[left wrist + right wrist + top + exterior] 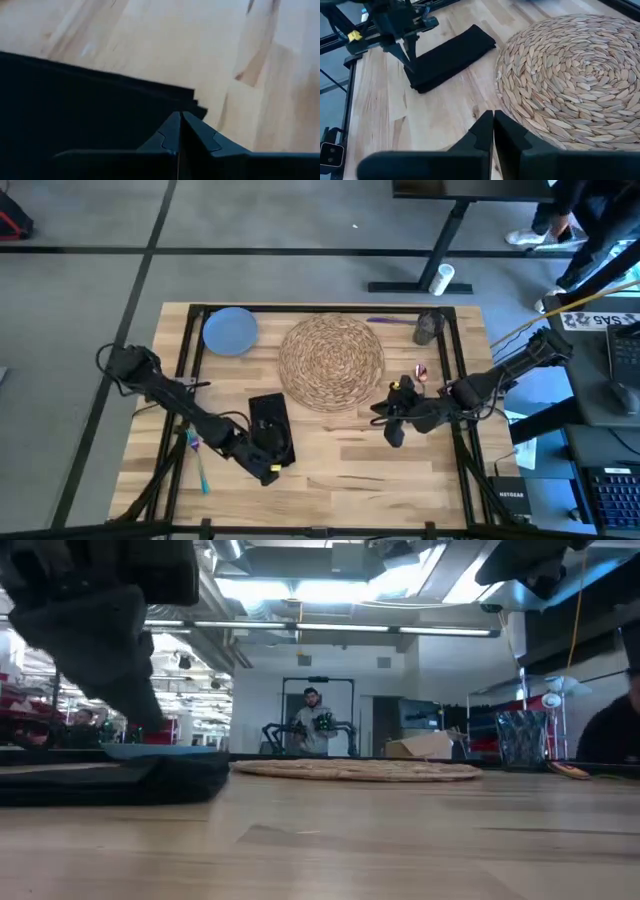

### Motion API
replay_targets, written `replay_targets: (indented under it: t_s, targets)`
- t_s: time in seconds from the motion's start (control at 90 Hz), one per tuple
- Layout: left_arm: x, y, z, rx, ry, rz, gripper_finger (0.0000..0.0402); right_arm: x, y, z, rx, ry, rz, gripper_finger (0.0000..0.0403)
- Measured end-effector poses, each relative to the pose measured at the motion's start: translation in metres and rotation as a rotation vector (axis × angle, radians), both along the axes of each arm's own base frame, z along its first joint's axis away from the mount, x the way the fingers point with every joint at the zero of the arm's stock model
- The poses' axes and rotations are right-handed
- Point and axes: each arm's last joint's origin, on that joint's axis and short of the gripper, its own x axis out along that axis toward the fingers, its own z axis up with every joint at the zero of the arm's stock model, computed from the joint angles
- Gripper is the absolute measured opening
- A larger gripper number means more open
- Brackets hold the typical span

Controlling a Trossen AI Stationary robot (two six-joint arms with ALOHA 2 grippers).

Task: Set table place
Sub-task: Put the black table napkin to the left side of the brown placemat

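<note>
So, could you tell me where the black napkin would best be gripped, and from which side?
Probably at its near short end, coming down from above. The napkin lies flat on the table, folded in layers, so only an edge gives the fingers purchase. The left gripper sits shut at that end; the placemat crowds the far side.

Bare table [350, 460] opens wide along the near edge, a clear lane between both arms. Straw placemat [331, 362] fills the middle. Left gripper [268, 457] blocks the black napkin's [268, 418] near end; right gripper [392, 423] crowds the placemat's right rim.
</note>
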Motion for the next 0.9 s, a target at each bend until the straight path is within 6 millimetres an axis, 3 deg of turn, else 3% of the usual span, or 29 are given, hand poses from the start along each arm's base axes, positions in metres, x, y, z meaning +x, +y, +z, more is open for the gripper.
replay_targets:
  t_s: [0.322, 0.9]
  targets:
    - [-0.016, -0.001, -0.015, 0.028, 0.134, 0.072, 0.0, 0.0, 0.0, 0.0, 0.0, 0.0, 0.0, 0.0]
    - [-0.038, -0.004, -0.018, 0.087, 0.25, 0.134, 0.0, 0.0, 0.0, -0.001, 0.002, 0.009, 0.006, 0.0]
